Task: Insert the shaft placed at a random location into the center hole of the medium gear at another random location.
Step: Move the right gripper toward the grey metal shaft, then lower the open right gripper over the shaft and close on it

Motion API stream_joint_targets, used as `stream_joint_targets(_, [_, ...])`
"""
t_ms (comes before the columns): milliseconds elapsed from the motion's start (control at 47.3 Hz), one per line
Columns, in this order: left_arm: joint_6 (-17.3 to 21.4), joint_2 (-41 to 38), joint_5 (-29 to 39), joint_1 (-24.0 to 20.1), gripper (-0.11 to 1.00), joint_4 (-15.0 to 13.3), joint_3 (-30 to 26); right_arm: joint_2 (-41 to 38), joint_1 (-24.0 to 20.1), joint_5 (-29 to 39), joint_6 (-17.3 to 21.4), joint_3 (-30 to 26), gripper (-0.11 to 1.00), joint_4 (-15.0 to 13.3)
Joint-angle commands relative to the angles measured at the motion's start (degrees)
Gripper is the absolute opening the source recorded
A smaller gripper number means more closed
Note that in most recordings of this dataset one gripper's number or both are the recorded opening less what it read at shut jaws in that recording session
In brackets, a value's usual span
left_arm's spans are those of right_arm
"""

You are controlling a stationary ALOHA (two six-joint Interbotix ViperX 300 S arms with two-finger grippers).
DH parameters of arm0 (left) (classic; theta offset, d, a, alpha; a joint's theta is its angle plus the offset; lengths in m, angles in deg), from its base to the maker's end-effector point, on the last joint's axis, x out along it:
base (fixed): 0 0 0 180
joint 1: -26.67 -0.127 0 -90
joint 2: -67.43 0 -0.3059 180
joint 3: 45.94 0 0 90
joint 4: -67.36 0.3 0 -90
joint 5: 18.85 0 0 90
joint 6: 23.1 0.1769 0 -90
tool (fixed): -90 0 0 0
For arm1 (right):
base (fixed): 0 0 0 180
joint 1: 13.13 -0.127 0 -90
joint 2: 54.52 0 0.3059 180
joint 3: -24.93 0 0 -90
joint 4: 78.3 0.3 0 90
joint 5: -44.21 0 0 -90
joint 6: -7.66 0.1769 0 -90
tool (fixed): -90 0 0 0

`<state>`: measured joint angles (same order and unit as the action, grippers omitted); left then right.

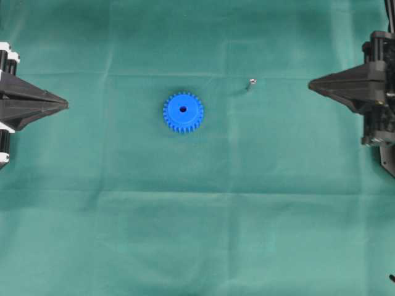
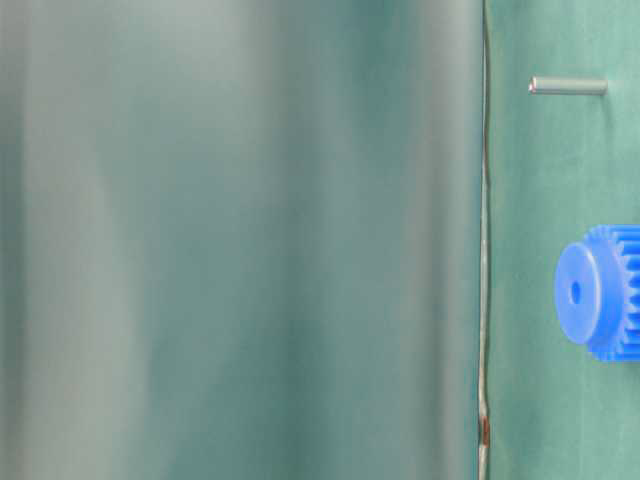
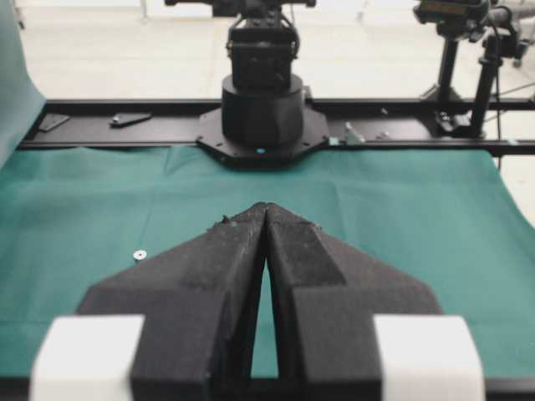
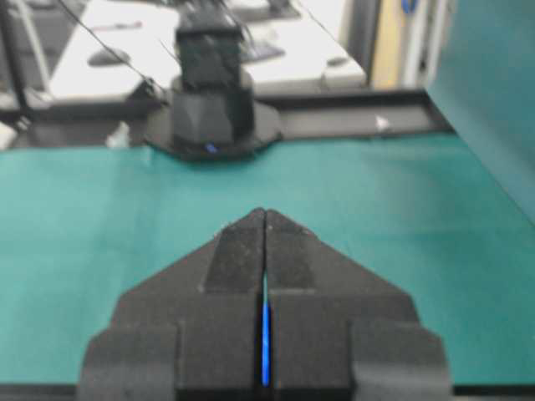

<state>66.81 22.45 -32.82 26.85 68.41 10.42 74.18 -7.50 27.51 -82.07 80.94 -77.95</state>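
The medium gear (image 1: 182, 112) is bright blue and lies flat on the green cloth, its center hole (image 1: 182, 109) facing up. The shaft (image 1: 251, 82) is a tiny silver pin standing on end, to the gear's right and slightly farther back. In the table-level view, which is turned sideways, the shaft (image 2: 568, 86) and the gear (image 2: 600, 292) stand apart. My left gripper (image 1: 66, 105) is shut and empty at the left edge. My right gripper (image 1: 310, 85) is shut and empty at the right edge. In the right wrist view a blue sliver of the gear (image 4: 265, 342) shows through the slit behind the closed fingertips.
Green cloth (image 1: 197, 234) covers the whole table. The right arm's base (image 3: 262, 109) stands at the far edge in the left wrist view, the left arm's base (image 4: 209, 100) in the right wrist view. A blurred green backdrop (image 2: 240, 240) fills most of the table-level view.
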Motion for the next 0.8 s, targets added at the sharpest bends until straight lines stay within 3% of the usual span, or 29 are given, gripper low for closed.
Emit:
stream_joint_targets(0, [-0.1,-0.4,-0.2,0.1,0.00,0.1,-1.6,-2.9,1.5,-1.0,-0.4,-1.0,0.01,0.7])
stream_joint_targets(106, [0.0,-0.4,0.0,0.1,0.00,0.1,-1.5,-6.6,3.1,-2.0,-0.4,-0.9,0.17,1.4])
stream_joint_targets(296, [-0.3,-0.3,0.8,0.0,0.00,0.2,-1.6,-16.0,6.5,-3.3,-0.5,-1.7,0.72,1.5])
stream_joint_targets(380, [-0.3,-0.3,0.9,0.0,0.00,0.2,-1.6,-20.6,7.7,-4.9,-0.6,-2.0,0.91,1.5])
stream_joint_targets(782, [-0.3,-0.4,1.8,-0.4,0.00,0.2,-1.4,-41.1,11.7,-14.2,-0.7,-4.4,0.87,1.6])
